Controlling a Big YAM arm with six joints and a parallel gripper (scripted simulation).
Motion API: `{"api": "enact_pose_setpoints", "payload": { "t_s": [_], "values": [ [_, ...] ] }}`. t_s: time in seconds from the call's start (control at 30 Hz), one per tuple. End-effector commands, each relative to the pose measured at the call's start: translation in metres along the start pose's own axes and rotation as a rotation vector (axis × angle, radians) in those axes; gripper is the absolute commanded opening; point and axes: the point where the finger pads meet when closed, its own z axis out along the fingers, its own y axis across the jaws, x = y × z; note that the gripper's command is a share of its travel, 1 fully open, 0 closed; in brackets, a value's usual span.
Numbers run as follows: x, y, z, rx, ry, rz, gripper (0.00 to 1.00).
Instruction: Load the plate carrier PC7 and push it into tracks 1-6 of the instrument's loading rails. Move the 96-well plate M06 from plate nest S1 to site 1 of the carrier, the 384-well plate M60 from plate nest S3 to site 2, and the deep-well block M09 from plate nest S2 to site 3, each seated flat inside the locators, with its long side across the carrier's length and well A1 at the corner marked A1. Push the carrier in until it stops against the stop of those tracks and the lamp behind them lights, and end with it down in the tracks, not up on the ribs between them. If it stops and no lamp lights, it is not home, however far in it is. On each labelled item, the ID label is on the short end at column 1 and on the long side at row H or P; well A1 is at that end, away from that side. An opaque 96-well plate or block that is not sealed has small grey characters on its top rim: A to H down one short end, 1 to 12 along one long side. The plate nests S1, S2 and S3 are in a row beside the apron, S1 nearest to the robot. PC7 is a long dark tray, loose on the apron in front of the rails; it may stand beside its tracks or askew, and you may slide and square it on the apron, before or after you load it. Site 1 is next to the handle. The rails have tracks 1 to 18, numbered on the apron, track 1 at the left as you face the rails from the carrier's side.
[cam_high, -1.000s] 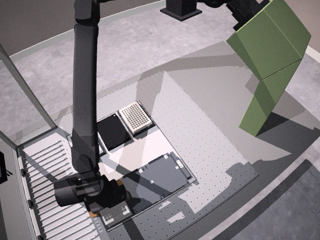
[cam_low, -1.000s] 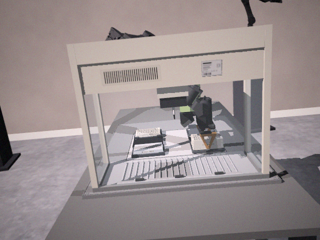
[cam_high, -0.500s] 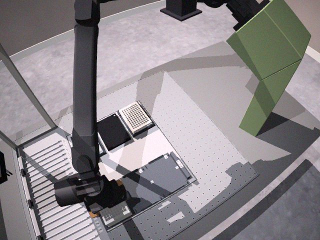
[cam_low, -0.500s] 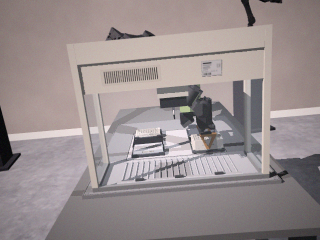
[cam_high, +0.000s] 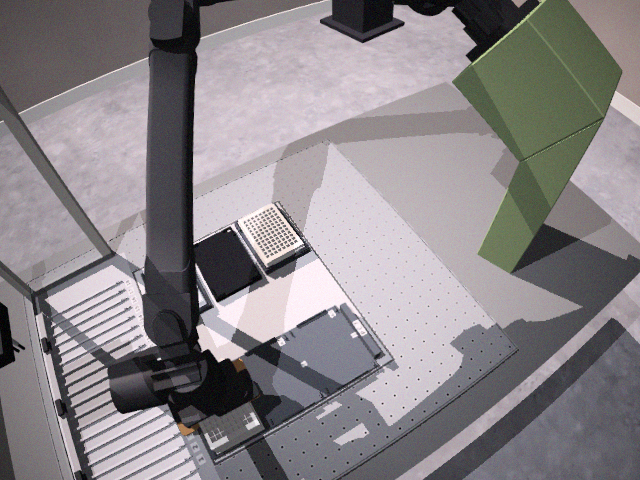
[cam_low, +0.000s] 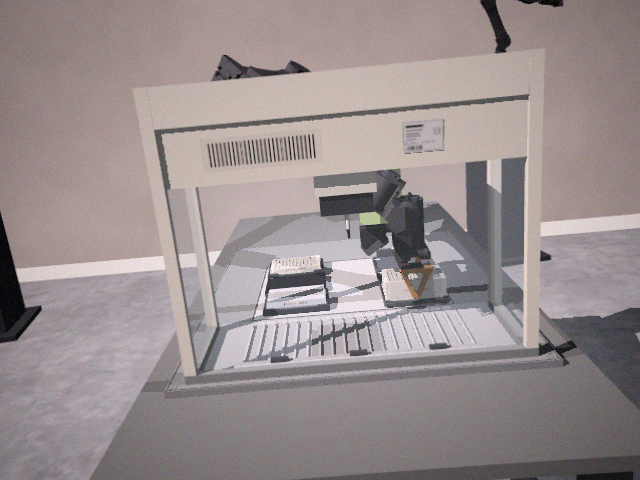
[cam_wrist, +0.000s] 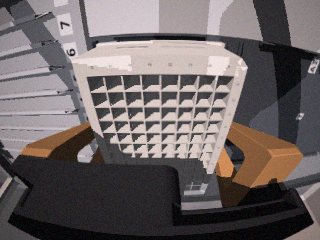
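My gripper (cam_wrist: 160, 118) is shut on the deep-well block (cam_wrist: 160, 110), a tall white block with square wells, with the orange fingers on its two sides. In the top view the gripper (cam_high: 222, 405) holds the block (cam_high: 230, 428) over the end of the dark carrier PC7 (cam_high: 315, 356) nearest the rails. From the rail side the block (cam_low: 413, 284) sits low on that end; I cannot tell whether it rests in the locators. The rest of the carrier is bare. A white 96-well plate (cam_high: 271, 235) lies in the nest nearest the robot base. Next to it is a flat black rectangle (cam_high: 227, 263).
The ribbed loading rails (cam_high: 105, 376) lie just past the carrier's end, with track numbers 6 and 7 (cam_wrist: 63, 10) showing in the wrist view. The arm hides the third nest in the top view; a light plate (cam_low: 297, 300) shows there from the rail side. A green panel (cam_high: 537, 118) stands far right.
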Motion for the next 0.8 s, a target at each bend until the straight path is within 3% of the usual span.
{"api": "enact_pose_setpoints", "payload": {
  "t_s": [0.0,0.17,0.2,0.77],
  "values": [
    [0.0013,0.0085,-0.0021,-0.011,0.000,-0.006,0.00],
    [0.0012,0.0083,-0.0019,-0.010,0.001,-0.008,0.00],
    [0.0006,0.0119,-0.0106,-0.022,0.002,0.004,0.96],
    [0.0006,0.0119,-0.0106,-0.022,0.002,0.004,0.96]
  ]
}}
